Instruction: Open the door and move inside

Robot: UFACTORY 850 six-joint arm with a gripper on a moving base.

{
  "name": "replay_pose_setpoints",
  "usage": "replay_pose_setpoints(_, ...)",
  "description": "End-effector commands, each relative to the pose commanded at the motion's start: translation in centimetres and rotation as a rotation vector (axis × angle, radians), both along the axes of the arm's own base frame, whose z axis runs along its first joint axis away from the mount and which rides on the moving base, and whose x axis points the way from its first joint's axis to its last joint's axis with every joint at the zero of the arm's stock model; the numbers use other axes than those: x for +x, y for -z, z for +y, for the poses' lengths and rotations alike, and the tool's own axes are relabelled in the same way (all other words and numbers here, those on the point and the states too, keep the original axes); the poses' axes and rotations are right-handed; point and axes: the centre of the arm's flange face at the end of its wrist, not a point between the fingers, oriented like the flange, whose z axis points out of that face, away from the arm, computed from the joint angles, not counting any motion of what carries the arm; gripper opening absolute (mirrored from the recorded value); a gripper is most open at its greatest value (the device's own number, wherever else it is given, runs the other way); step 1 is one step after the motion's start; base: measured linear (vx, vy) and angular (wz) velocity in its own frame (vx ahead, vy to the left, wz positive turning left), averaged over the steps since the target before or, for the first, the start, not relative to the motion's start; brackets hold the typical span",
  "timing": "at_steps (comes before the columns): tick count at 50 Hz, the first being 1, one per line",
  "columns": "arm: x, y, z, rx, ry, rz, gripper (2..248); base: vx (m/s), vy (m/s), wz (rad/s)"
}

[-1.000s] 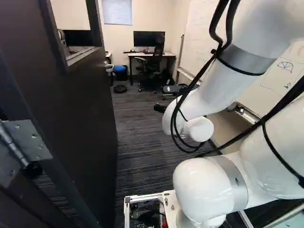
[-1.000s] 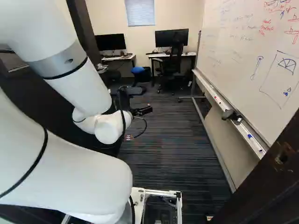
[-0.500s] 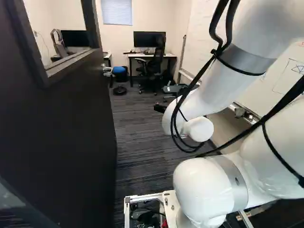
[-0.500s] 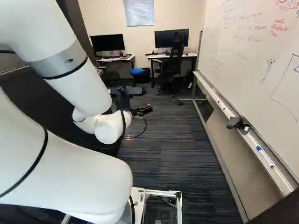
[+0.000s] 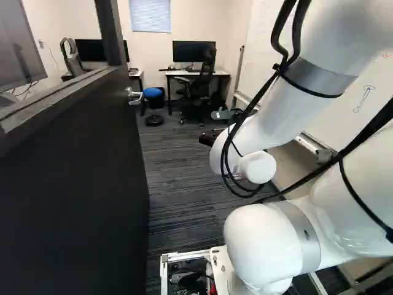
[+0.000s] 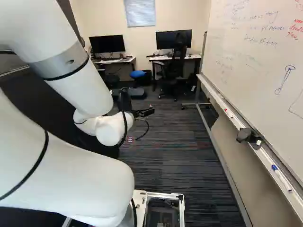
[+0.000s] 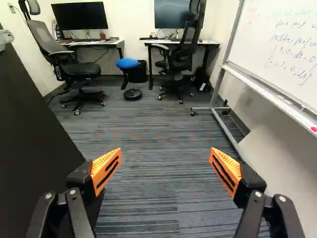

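The dark door stands swung open along the left of the left base view, its window above and its metal handle at the far edge. In the right base view my gripper reaches ahead over the carpet, to the right of the door. The wrist view shows the gripper open, its orange pads wide apart with only floor between them. Beside one finger is the door, with part of its handle showing; I cannot tell whether they touch.
A whiteboard on a wheeled frame runs along the right side. Farther ahead are two desks with monitors, black office chairs and a blue stool. Carpeted floor lies between door and whiteboard.
The base has moved forward into the room: door and door window slide past on the left, the whiteboard on the right, and the dark frame at right has left view. The arm keeps its pose.
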Motion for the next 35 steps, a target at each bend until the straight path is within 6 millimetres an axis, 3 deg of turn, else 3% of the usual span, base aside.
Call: replay_pose_setpoints(35,0.0,0.0,0.0,0.0,0.0,0.0,247,0.197,0.001,0.001)
